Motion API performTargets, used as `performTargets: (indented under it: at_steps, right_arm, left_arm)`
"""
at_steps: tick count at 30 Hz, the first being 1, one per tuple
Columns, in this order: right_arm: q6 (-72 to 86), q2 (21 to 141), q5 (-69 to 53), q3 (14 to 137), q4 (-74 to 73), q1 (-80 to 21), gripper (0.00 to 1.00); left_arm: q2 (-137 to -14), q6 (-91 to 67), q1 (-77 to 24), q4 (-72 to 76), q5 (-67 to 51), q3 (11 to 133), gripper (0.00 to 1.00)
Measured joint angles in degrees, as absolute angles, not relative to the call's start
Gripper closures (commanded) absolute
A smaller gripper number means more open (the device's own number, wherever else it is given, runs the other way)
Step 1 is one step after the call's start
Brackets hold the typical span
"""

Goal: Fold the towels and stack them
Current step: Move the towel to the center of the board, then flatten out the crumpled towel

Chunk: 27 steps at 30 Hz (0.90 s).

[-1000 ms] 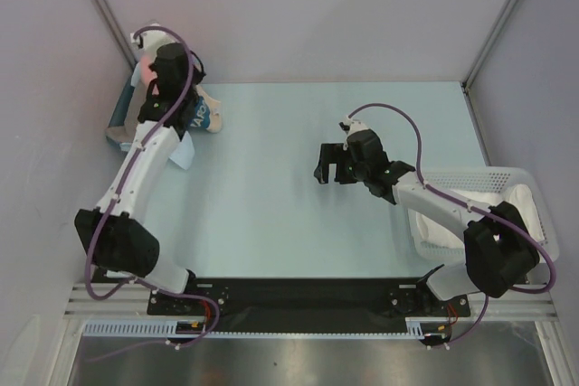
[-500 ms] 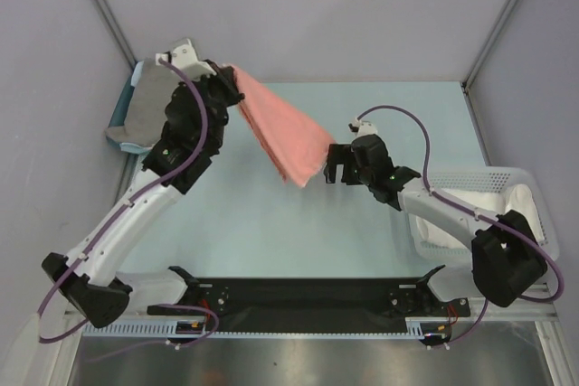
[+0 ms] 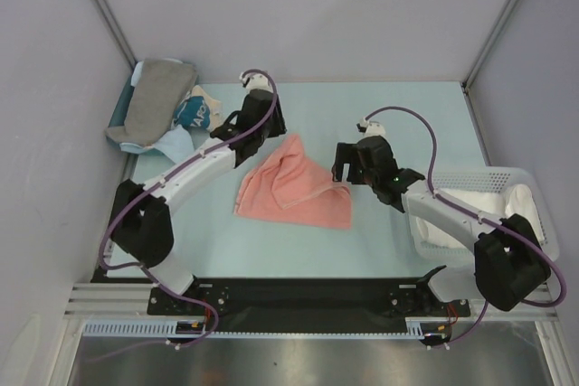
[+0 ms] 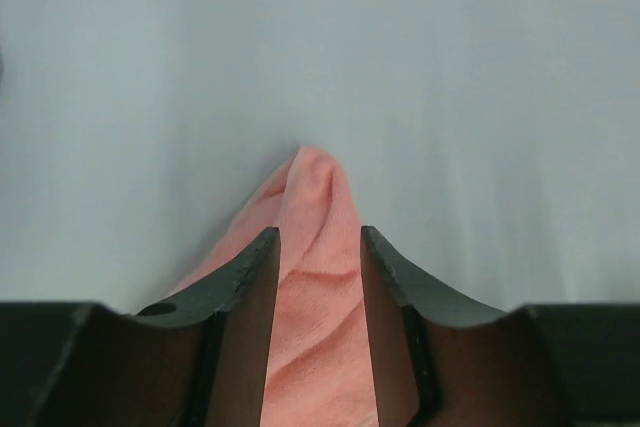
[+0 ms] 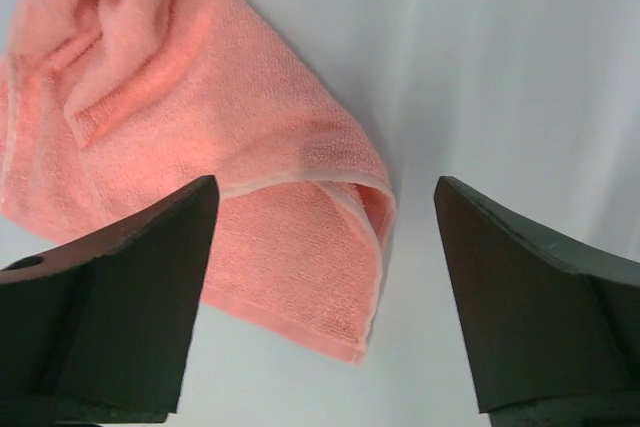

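Salmon-pink towel: lies loose and rumpled on the surface between the two arms, with one corner doubled over itself; it is neither flat nor folded
Left gripper: well above the far corner of that towel, jaws partly parted with a raised ridge of the cloth showing between them; they do not look clamped on it
Right gripper: just beside the towel's right edge, jaws wide and holding nothing, the folded-over corner lying below the gap
Grey towel: draped unfolded on top of the heap in the far left corner
Light blue towel: peeks out from under that heap, not folded
Teal bundle: sits in the same heap, beside the grey towel
White towel: bunched in the white basket at the right edge, partly hidden by the right arm
Done so far: judging by how things lie, only the first towel has been brought to the middle; no neat fold and no stack shows anywhere
Left to do: spread and fold the salmon-pink towel, then fetch, fold and stack the grey, light blue and white ones, which is nearly the whole task
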<state>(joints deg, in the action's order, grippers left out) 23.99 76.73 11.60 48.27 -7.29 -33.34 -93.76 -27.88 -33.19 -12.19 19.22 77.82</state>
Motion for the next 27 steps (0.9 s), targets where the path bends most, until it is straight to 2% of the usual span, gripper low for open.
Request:
performTargets:
  at_steps: [2,3,4,6,7,12,17,21,27]
  right_arm:
    - [24.49,77.28,11.51,48.27,-7.51,-33.32,0.21]
    - [25.15,77.56,11.38,48.27,-7.94,-33.43,0.21]
    - [26.06,77.76,11.75,48.23,-8.64,-33.89,0.27]
    - [27.68,77.69,12.78,47.37,-9.17,-35.29,0.29]
    - [28.71,77.3,13.37,46.26,-9.34,-36.36,0.34]
    - [33.65,73.25,15.64,37.28,-11.46,-39.88,0.42]
    - [38.98,72.42,19.51,34.39,-14.94,-44.88,0.43]
    - [42.22,72.36,20.62,33.43,-14.98,-47.33,0.51]
    - [45.56,72.55,21.74,33.21,-14.83,-47.92,0.55]
  left_arm:
    - [-92.29,-29.26,-33.01,-12.64,18.74,74.5,0.57]
    - [-91.79,-29.58,-33.01,-12.78,18.72,73.89,0.59]
    - [-90.0,-30.28,-33.01,-12.6,18.74,71.77,0.6]
    - [-85.27,-31.77,-33.01,-12.67,18.74,66.83,0.62]
    - [-82.7,-32.62,-33.01,-12.38,18.65,64.14,0.63]
    - [-70.39,-36.99,-33.8,-10.41,18.02,48.73,0.64]
    - [-65.43,-40.36,-35.83,-10.9,19.55,37.21,0.64]
    - [-62.26,-41.58,-35.88,-11.77,21.56,31.83,0.6]
    - [-60.29,-41.95,-35.88,-11.25,23.92,29.23,0.56]
